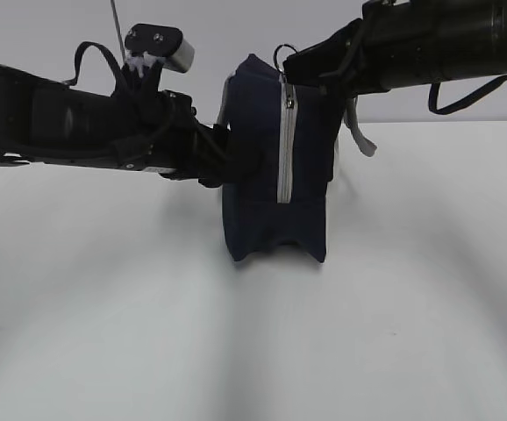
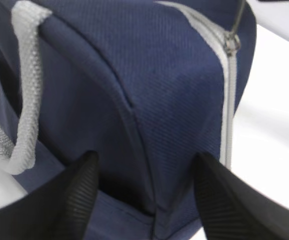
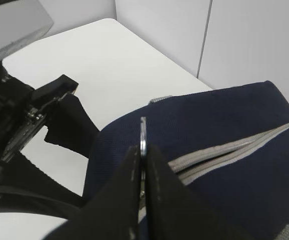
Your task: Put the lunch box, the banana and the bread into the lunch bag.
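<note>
Lunch bag (image 1: 271, 167) standing upright mid-counter (image 1: 104, 333), narrow end toward the exterior camera, grey zipper (image 1: 284, 149) running down that end and closed below the slider, its two tapes parted along the bag's top. Navy fabric taut, boxy, base pinched slightly inward at 6 o'clock. Grey strap handle (image 2: 27, 95) hanging loose over the side at 9 o'clock in the left wrist view.

Ring pull (image 3: 143, 135) at the bag's 12 o'clock corner, pinched edge-on in the right gripper (image 3: 142, 156), both fingers clenched flat on the metal ring. Grasped there, most likely, because the zipper must run shut once everything is in; the ring gives the only firm purchase on the slider.

Left gripper (image 2: 144, 192) at the bag's 9 o'clock flank in the exterior view, fingers (image 2: 74, 195) spread wide on either side of a corner seam, fabric between them. Whether the pads press the cloth or stand just off it: cannot tell. Placed there, by judgement, as a brace, so the bag stays put and the fabric stays stretched while the ring is drawn along the track.

No lunch box, banana or bread visible in any view; whether out of frame or elsewhere, cannot tell. Closing step in hand.

Beyond the bag, only bare white counter and pale wall panels (image 3: 244, 40) behind.
</note>
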Robot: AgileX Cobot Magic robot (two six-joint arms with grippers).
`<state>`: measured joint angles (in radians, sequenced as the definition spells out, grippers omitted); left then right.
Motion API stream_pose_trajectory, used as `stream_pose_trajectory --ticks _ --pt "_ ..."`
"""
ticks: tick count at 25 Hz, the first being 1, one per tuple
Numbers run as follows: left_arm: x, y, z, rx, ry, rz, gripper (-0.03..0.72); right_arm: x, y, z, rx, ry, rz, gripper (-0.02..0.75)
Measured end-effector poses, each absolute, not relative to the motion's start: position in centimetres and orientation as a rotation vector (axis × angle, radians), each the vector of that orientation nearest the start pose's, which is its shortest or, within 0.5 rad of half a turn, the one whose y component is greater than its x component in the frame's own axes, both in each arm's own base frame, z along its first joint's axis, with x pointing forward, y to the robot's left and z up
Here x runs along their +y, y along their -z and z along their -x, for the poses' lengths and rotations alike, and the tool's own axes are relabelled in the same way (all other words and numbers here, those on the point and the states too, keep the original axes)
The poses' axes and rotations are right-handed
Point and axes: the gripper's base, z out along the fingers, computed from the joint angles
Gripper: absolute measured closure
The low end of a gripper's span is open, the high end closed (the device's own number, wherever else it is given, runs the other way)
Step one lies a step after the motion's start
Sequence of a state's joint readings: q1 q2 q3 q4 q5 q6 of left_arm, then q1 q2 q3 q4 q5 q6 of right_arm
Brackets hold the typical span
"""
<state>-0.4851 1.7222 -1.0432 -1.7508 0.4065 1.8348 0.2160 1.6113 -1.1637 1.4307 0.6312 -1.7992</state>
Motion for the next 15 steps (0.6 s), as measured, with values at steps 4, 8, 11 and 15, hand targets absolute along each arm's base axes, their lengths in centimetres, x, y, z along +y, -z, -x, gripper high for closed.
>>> stream_pose_trajectory --ticks 4,8,11,15 --pt "-20.66 -23.11 -31.56 1.946 0.661 -0.826 0.379 12.89 -30.28 -33.86 1.729 -0.515 0.956 0.754" --pt "-20.8 -23.16 -31.44 1.935 0.683 -0.838 0.625 12.89 -30.28 -33.86 1.729 -0.515 0.956 0.754" --pt "-21.02 -23.32 -31.2 1.915 0.731 -0.859 0.68 12.89 -30.28 -33.86 1.734 -0.52 0.95 0.754" --pt "-21.33 -23.49 -30.84 1.914 0.812 -0.852 0.682 12.9 -30.31 -33.86 1.736 -0.523 0.946 0.754"
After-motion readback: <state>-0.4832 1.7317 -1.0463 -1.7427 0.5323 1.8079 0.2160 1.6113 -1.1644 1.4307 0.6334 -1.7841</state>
